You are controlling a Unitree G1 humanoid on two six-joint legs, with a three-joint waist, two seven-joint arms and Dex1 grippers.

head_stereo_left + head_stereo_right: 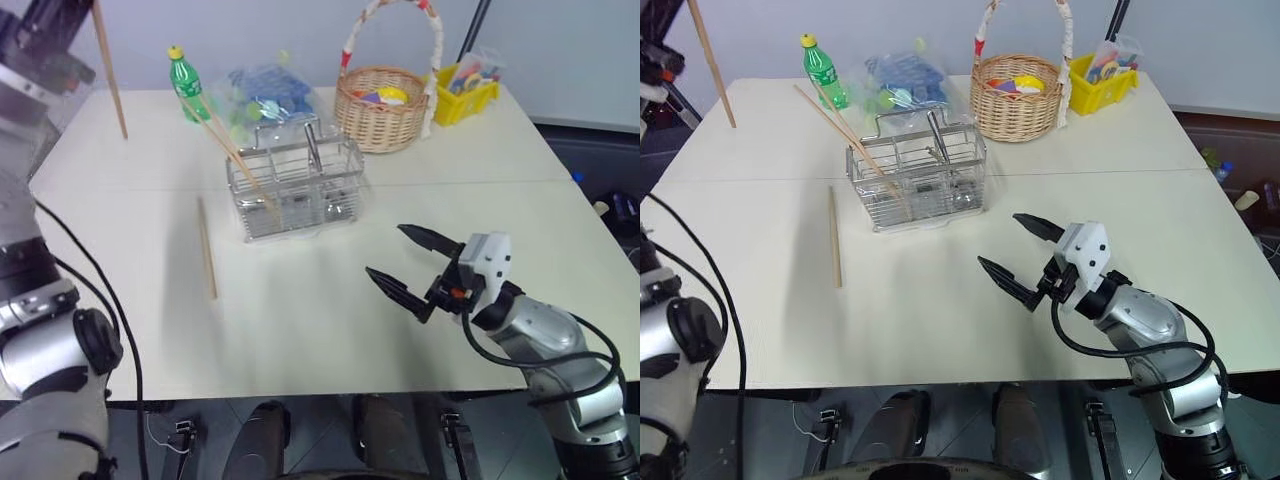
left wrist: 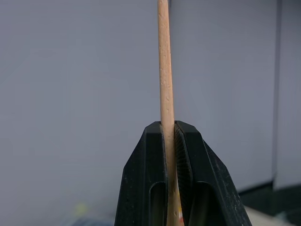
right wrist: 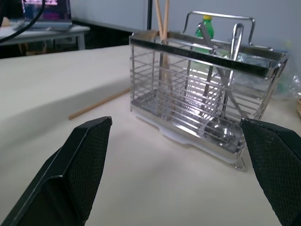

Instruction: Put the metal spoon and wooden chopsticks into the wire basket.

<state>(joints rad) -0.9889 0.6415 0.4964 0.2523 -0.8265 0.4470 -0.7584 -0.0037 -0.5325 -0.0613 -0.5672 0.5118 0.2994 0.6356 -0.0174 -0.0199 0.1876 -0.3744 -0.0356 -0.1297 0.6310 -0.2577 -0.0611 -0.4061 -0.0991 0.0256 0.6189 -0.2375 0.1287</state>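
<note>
- Where the cream table [image 1: 300, 330] spreads under a pale grey wall, holds open bare room across the lower centre, front edge included.
- Wire basket [image 1: 297, 190] upper centre, with two wooden chopsticks [image 1: 232, 148] leaning out and metal spoon [image 3: 220, 123] inside.
- Loose chopstick [image 1: 206, 248] flat left of it.
- Wicker basket [image 1: 381, 106], yellow bin [image 1: 468, 92], green bottle [image 1: 186, 84] behind.
- Left gripper [image 2: 170, 141] clamped on a chopstick [image 1: 110, 68], upper left.
- Right gripper [image 1: 408, 264] gaping wide, empty, lower right.
</note>
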